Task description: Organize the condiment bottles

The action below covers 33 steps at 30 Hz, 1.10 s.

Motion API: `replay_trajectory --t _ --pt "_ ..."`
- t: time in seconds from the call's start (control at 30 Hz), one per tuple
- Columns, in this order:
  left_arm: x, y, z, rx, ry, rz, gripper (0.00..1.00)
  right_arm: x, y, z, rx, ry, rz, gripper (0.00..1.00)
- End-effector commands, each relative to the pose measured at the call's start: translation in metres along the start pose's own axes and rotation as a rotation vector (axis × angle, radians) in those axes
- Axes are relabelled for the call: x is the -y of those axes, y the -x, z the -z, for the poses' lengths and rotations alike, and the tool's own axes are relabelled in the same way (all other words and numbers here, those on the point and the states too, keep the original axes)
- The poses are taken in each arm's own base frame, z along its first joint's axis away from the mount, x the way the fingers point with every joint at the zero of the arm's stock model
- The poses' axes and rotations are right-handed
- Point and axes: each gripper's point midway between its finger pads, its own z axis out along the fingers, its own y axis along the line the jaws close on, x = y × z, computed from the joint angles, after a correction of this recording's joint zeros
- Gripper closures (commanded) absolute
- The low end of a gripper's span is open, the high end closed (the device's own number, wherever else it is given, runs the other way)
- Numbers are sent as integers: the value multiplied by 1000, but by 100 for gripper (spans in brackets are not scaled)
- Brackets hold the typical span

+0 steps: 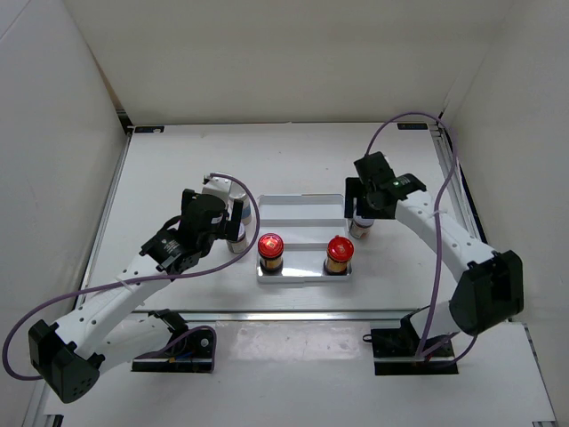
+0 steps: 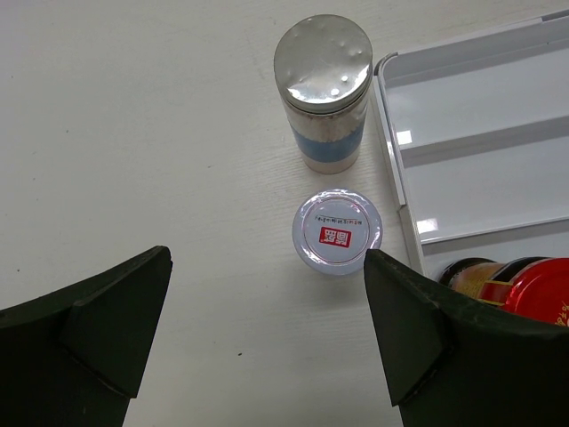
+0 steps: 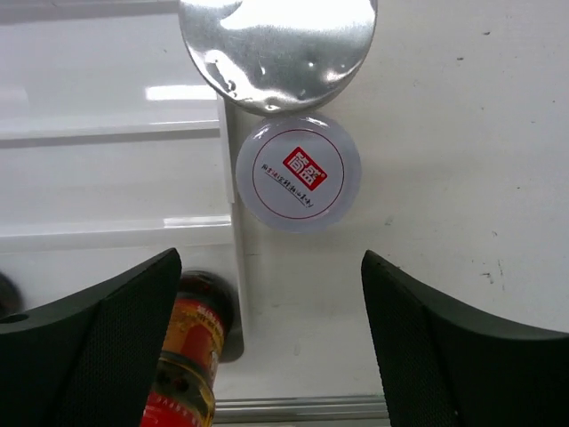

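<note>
Sorting looks part done. The left red bottle [image 1: 270, 249] and right red bottle [image 1: 339, 253] stand in the 6 o'clock row of the tray [image 1: 302, 206]. The other four shakers wait on the counter [image 1: 293, 151], one pair at the tray's 9 o'clock side and one at its 3 o'clock side.

Both sets of jaws are spread wide and hold nothing. The left jaws hang over the left short shaker [image 2: 338, 233], which stands just beside the tray wall, with the left tall shaker [image 2: 323, 89] near it at 12 o'clock. The right jaws frame the right short shaker [image 3: 298, 173], which sits close against the tray's outer wall. The right tall shaker [image 3: 277, 44] is at its 12 o'clock; whether those two touch I cannot tell.

The step in hand is probably lining up on a short shaker. The next move calls for a straight descent and a centred pinch across the round body. The tall neighbour must not be nudged, and the lift must clear the tray wall into a free row.

The tray is smooth, glossy white plastic with straight dividers. The tall shakers have mirror-bright, slightly dimpled metal caps, and the left one has a blue band on a pale body. The short ones have flat white lids with a red square mark. The red bottles have shiny caps over dark amber bodies. All six are slick cylinders, likely to slip or roll if tipped.
</note>
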Motion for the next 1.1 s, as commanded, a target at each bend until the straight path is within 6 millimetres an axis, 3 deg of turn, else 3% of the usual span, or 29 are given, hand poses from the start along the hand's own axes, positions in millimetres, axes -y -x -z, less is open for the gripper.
replay_trajectory --t 0.0,0.07,0.33,0.53,0.63,0.7,0.8,0.9,1.07 --pt "-1 16 4 42 -8 23 0 -3 4 -11 -23 -19 29 14" --pt "-1 16 4 42 -8 23 0 -2 6 -21 -38 -31 35 11" --pt "2 14 3 33 -16 19 0 14 16 -45 -66 -59 -4 12" --pt "2 14 3 33 -16 18 0 14 14 -61 -101 -29 -21 30" --pt "2 14 3 33 -16 18 0 7 1 -63 -141 14 -29 53" --pt "2 14 3 33 -16 18 0 6 4 -53 -118 32 -45 72" --pt "2 14 3 33 -16 18 0 6 12 -35 -63 51 -53 86" --pt "3 12 1 25 -15 14 0 8 22 -13 -6 54 -54 95" --pt "4 12 1 23 -24 14 0 -2 36 21 63 97 -30 100"
